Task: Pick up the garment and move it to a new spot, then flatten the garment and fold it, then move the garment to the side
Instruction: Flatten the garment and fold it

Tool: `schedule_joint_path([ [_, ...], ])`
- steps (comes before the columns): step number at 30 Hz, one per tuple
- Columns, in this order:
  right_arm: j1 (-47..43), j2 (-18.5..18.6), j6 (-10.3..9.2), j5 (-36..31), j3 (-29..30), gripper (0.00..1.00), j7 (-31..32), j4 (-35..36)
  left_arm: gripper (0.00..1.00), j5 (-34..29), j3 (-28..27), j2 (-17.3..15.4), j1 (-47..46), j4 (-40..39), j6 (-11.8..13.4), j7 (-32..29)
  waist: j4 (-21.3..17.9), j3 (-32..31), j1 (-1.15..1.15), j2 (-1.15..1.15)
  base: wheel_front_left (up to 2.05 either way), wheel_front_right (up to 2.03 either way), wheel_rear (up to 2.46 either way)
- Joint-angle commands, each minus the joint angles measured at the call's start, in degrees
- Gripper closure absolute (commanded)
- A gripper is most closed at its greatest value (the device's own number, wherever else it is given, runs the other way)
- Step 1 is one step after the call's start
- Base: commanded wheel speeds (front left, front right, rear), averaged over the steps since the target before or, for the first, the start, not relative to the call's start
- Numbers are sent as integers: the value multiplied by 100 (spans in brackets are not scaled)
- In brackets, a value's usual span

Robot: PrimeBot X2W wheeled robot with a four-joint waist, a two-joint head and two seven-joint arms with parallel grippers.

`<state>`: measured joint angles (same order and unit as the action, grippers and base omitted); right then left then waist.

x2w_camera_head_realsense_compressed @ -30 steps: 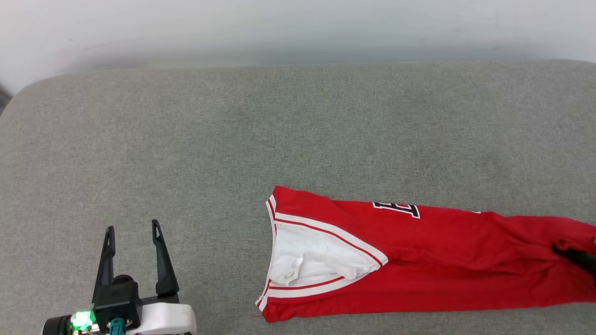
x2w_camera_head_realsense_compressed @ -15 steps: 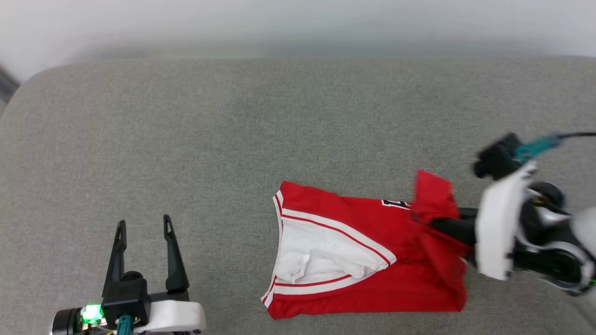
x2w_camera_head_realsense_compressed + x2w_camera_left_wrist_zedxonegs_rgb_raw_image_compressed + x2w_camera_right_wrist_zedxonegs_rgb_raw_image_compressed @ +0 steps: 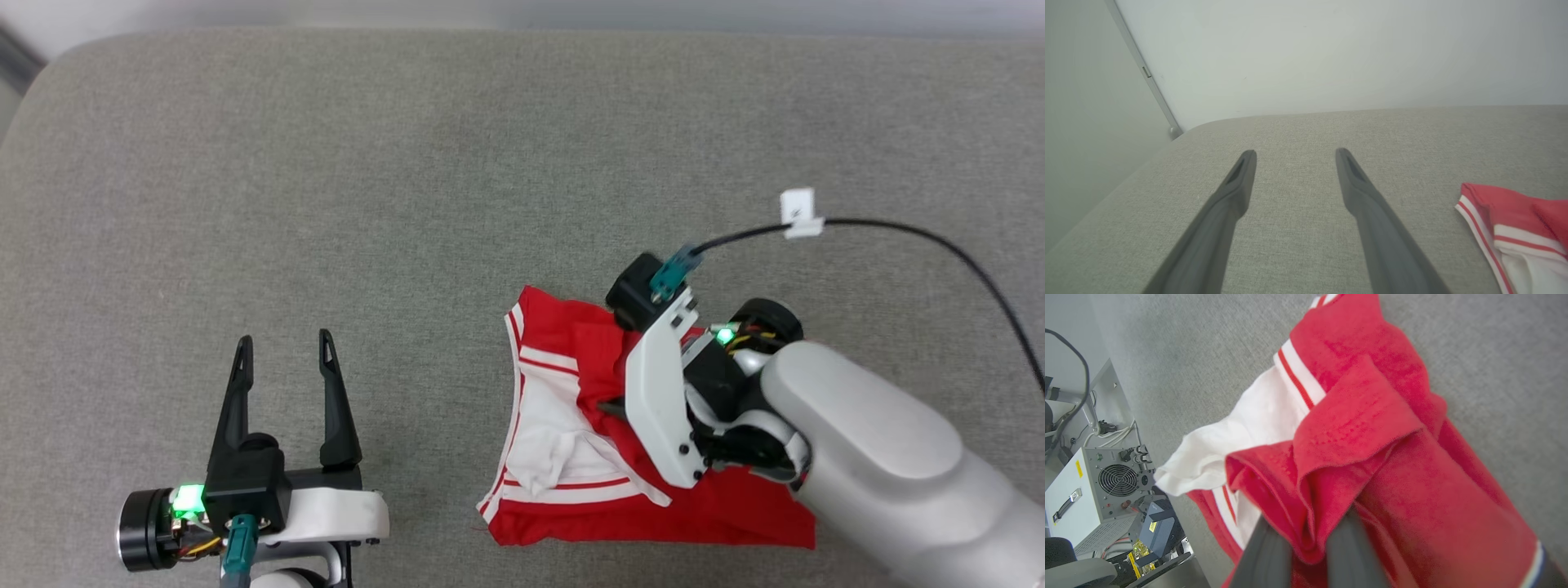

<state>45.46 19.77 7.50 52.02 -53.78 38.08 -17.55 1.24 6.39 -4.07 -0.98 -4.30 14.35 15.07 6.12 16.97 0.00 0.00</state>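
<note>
The garment (image 3: 563,457), a red jersey with white sleeve fabric and striped trim, lies on the grey cushion at the lower middle of the head view, doubled over on itself. My right gripper (image 3: 608,406) lies across it, pointing left and shut on a bunched red fold (image 3: 1306,543). The right wrist view shows the red cloth (image 3: 1363,416) pinched between both fingers. My left gripper (image 3: 284,351) hovers open above bare cushion to the garment's left, nothing between its fingers (image 3: 1295,157). The garment's striped edge (image 3: 1515,212) shows at the right of the left wrist view.
The grey cushion (image 3: 408,163) spreads wide behind and to the left of the garment. A black cable with a white tag (image 3: 798,214) arcs above my right arm. Past the cushion's edge stand a fan-vented box (image 3: 1102,486) and cables.
My right gripper has carried the garment's right end leftward over the rest, so the long red strip is now doubled over. The head camera has tilted down. My left gripper stays open and still.
</note>
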Motion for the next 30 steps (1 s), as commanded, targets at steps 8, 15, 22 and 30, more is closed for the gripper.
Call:
schedule_joint_path([
  [8, 172, -222, -7, -209, -581, 0, -838, -859, 0, -4, -29, 47, -75, 83, -6, 13, -47, 29, 0, 0, 0, 0, 0],
  [15, 397, 220, -3, -528, -462, 0, -2287, -360, 0, 10, -194, 5, 98, 106, -82, 13, -378, -372, 0, 0, 0, 0, 0],
  [22, 165, 497, -3, -1489, 633, 0, -3978, -410, 0, 0, -341, -20, 245, 68, -121, 13, -660, -657, 0, 0, 0, 0, 0],
  [30, -948, 273, -4, -2878, 2732, 0, -5204, -367, 0, 23, -463, -10, 469, 19, -172, 13, -884, -889, 0, 0, 0, 0, 0],
])
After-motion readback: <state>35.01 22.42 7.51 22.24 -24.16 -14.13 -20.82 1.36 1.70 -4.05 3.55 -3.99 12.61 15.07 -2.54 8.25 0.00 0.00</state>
